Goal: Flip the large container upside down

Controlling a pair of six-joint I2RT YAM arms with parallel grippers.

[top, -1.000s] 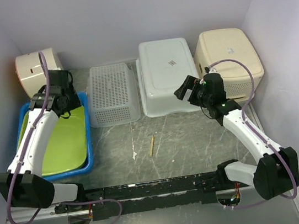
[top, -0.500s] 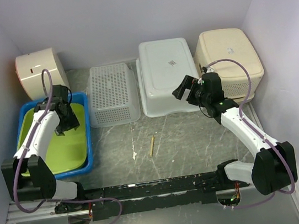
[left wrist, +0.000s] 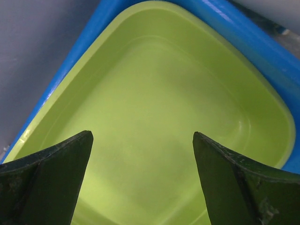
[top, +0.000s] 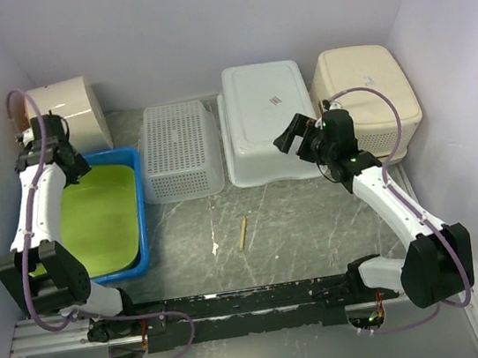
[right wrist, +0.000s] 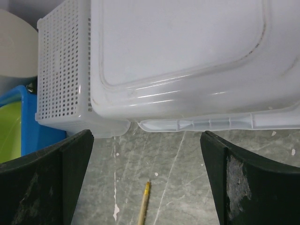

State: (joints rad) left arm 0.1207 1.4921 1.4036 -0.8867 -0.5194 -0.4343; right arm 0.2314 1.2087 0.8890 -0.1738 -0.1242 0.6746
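A blue tub (top: 141, 212) stands upright at the left with a lime-green tub (top: 102, 218) nested inside it. My left gripper (top: 72, 165) is open and empty above the tubs' far-left corner. In the left wrist view its fingers (left wrist: 142, 136) frame the green tub's inside (left wrist: 154, 93), with the blue rim (left wrist: 243, 35) beyond. My right gripper (top: 291, 136) is open and empty, hovering over the near edge of a white tub (top: 266, 117) that lies bottom up. That tub (right wrist: 187, 51) fills the top of the right wrist view, beyond the open fingers (right wrist: 146, 133).
A white mesh basket (top: 180, 149) lies bottom up between the blue and white tubs. A cream tub (top: 367, 90) lies bottom up at the far right. A cream container (top: 65, 110) sits in the far-left corner. A thin wooden stick (top: 244, 231) lies on the grey table.
My left arm has swung left, from over the far right part of the green tub to its far-left corner. My right gripper has barely shifted.
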